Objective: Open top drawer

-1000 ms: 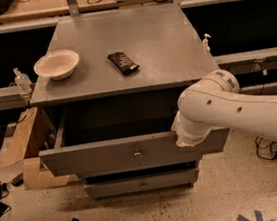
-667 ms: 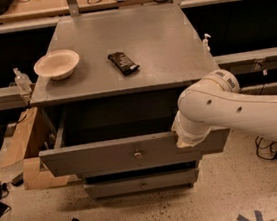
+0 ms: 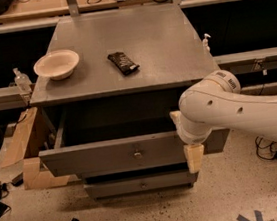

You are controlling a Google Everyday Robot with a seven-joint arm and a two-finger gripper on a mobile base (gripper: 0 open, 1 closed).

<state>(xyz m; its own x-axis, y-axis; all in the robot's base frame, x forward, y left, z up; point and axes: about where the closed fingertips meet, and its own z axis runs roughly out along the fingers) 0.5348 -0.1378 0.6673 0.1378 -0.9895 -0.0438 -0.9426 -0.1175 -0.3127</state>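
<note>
The top drawer is the wide grey one under the cabinet top. It stands pulled out toward me, with its dark box open behind the flat front and a small round metal knob at its centre. My gripper sits at the end of the white arm, right against the right part of that drawer front, to the right of the knob. The arm covers the drawer's right end.
On the grey cabinet top lie a white bowl at the left and a dark snack bar in the middle. A narrower lower drawer is shut below. Cardboard leans at the left; cables lie on the floor.
</note>
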